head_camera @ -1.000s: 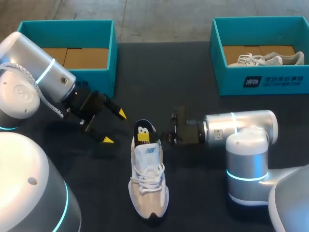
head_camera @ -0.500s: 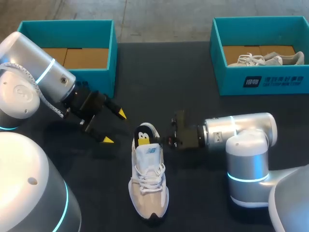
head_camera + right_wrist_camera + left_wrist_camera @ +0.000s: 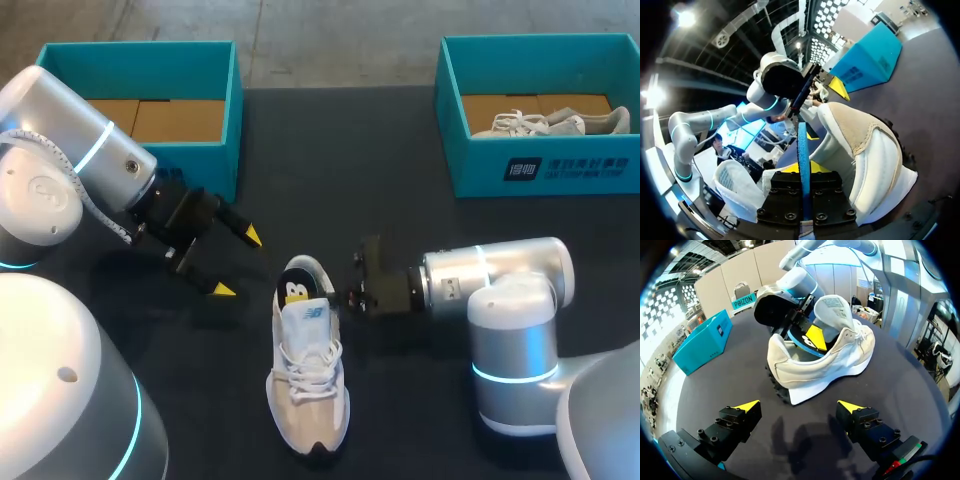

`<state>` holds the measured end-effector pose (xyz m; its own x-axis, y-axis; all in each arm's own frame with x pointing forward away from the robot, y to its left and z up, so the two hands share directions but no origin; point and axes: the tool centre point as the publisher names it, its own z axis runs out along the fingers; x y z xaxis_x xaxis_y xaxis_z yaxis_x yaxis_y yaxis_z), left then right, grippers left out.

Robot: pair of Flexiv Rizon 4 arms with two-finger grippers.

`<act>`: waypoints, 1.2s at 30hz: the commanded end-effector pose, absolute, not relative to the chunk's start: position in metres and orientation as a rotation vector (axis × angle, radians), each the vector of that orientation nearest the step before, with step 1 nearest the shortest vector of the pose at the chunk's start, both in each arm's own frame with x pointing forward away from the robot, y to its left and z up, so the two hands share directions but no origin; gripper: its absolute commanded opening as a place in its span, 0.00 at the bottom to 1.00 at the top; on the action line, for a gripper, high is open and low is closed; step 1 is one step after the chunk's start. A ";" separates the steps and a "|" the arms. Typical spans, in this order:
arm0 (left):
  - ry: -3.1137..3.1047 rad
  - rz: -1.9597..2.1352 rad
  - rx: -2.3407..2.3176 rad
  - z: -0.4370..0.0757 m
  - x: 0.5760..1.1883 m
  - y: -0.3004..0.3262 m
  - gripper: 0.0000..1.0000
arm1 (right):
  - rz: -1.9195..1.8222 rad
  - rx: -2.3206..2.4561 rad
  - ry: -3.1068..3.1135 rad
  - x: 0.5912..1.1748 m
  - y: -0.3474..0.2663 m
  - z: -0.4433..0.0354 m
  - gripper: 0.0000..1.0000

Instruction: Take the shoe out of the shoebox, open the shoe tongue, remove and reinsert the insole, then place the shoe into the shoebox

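Note:
A white and beige shoe [image 3: 306, 385] lies on the dark table, toe toward the front edge. Its black insole [image 3: 296, 288] with a white figure stands partly inside the heel opening. My right gripper [image 3: 343, 296] is shut on the insole's edge, just right of the heel. In the right wrist view the insole [image 3: 802, 160] shows edge-on as a blue strip clamped in my right gripper [image 3: 803, 182], with the shoe [image 3: 867, 150] beside it. My left gripper [image 3: 235, 263] stands open left of the heel, holding nothing. In the left wrist view the shoe [image 3: 830, 357] lies ahead of my left gripper [image 3: 799, 407].
A teal shoebox [image 3: 236, 95] with a cardboard floor stands at the back left, close behind my left arm. A second teal shoebox [image 3: 545, 165] at the back right holds another pale shoe [image 3: 550, 123].
My right gripper has moved slightly forward and down, pushing the insole deeper into the shoe's heel. My left arm has stayed still.

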<state>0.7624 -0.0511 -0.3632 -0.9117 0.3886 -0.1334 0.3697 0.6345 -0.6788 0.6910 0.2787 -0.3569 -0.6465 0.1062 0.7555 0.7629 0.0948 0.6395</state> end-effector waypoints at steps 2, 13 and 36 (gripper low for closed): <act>-2.819 1.155 -0.654 -0.362 0.762 -0.051 1.00 | -1.615 -0.844 -1.858 0.689 0.278 -0.354 0.27; -2.819 1.155 -0.654 -0.362 0.762 -0.051 1.00 | -1.666 -0.807 -1.906 0.698 0.278 -0.339 0.32; -2.819 1.155 -0.654 -0.362 0.762 -0.051 1.00 | -1.663 -0.807 -1.894 0.707 0.279 -0.344 0.00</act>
